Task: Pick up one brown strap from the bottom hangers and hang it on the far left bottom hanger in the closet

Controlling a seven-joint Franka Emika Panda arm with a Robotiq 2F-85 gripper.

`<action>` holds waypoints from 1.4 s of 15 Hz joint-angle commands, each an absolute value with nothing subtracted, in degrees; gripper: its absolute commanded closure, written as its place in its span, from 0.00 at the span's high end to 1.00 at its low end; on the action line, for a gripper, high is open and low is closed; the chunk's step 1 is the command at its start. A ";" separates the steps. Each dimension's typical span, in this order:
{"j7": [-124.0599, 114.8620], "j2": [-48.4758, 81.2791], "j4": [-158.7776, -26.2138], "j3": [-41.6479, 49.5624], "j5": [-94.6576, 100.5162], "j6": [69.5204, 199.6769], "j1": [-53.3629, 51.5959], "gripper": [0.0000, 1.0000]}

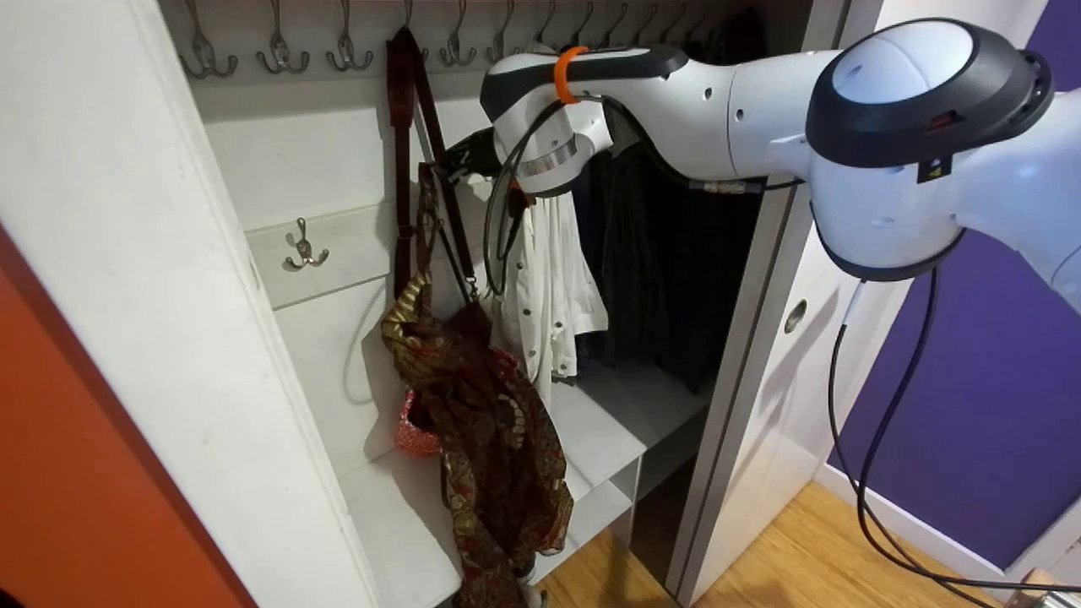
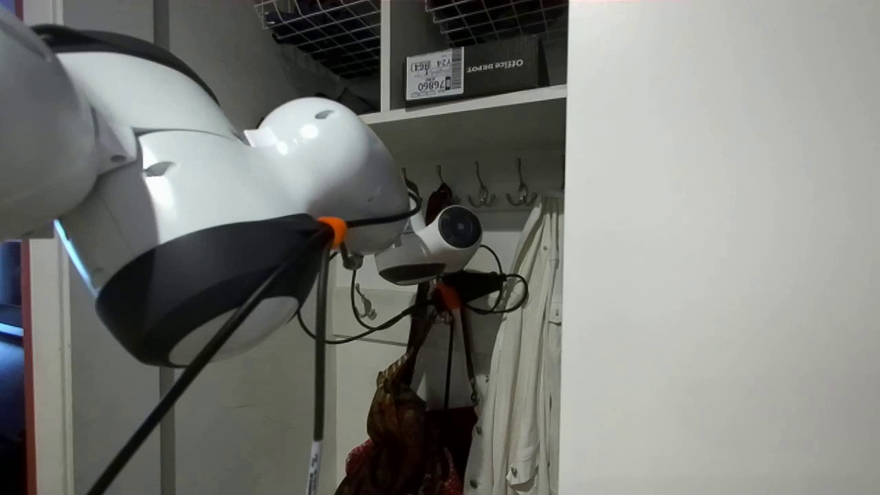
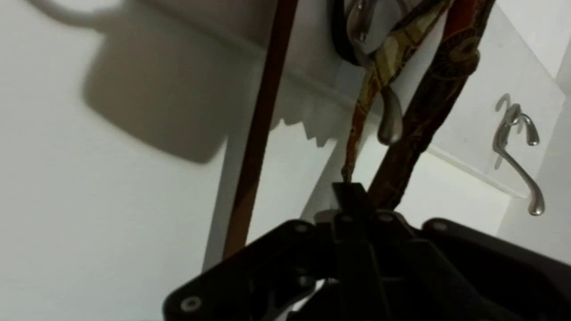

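Note:
My gripper (image 1: 448, 165) is shut on the top of a narrow brown strap (image 1: 429, 203) with a pattern on it, in the closet. In the wrist view, which is upside down, the strap (image 3: 357, 120) runs from my closed fingertips (image 3: 348, 185) past a lower silver hook (image 3: 390, 122). I cannot tell whether it is clear of that hook. The strap leads to a floppy brown-red patterned cloth bag (image 1: 507, 473) hanging below. The far left bottom hanger (image 1: 304, 247) has nothing on it; it also shows in the wrist view (image 3: 502, 138). In an exterior view, my fingers are hidden.
Dark red straps (image 1: 404, 203) hang from the upper hook row (image 1: 283, 55), just beside the held strap. A white garment (image 1: 540, 287) hangs under the arm. A white side panel (image 1: 194, 279) and a grey door frame (image 1: 743, 371) bound the closet. Cables loop round the wrist.

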State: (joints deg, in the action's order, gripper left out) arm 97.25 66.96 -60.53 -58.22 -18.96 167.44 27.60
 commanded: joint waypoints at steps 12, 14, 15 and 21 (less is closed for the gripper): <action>95.60 58.18 -82.16 -59.53 -17.43 164.19 34.41 0.00; 94.66 57.63 -82.47 -58.66 -17.19 162.70 33.37 0.00; 94.44 57.59 -82.38 -58.42 -17.14 161.51 32.80 0.00; 95.68 59.19 -80.69 -58.51 -17.84 160.86 31.13 0.02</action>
